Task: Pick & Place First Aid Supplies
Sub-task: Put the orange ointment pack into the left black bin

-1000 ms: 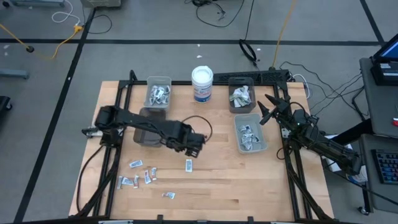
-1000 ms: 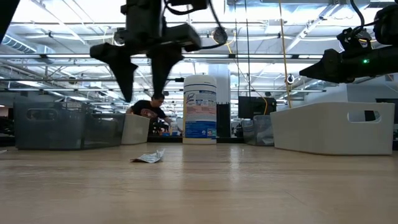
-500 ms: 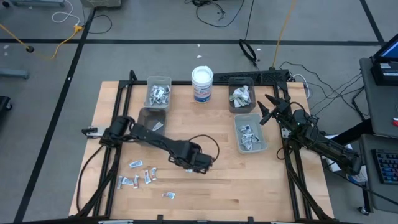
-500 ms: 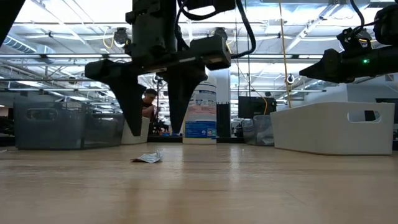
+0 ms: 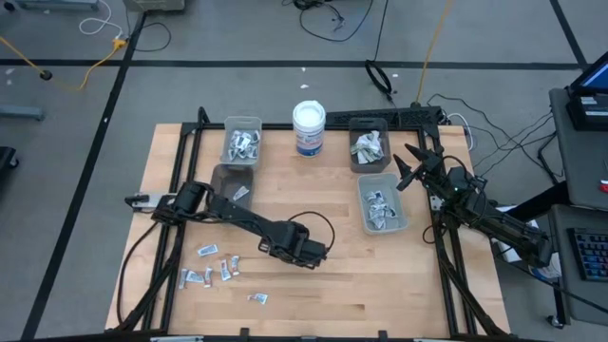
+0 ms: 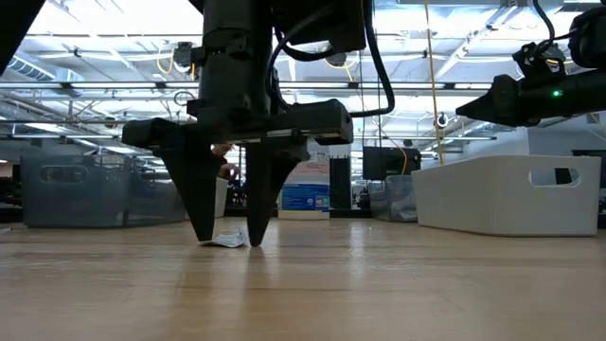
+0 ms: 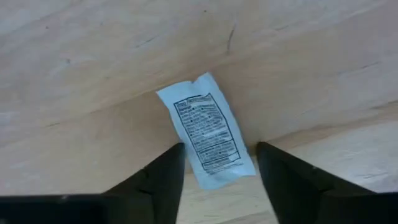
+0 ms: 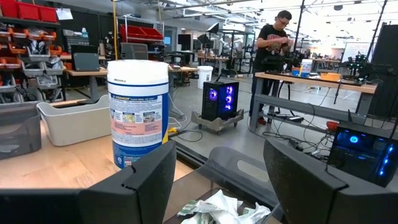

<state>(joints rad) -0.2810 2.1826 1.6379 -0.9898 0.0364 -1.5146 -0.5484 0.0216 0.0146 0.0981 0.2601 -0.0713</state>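
Straddling one packet (image 7: 211,137), left hand (image 7: 219,163) open.

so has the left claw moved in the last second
Yes. In the low view the left claw has come down from level with the white round tub to the wooden table, open astride a white printed packet.

A robotics lab: workbenches (image 8: 298,78), storage shelving (image 8: 28,25), and computers (image 8: 222,99) behind the table.

High view looks straight down, low view level across—only the latter shows the packet (image 6: 227,241).
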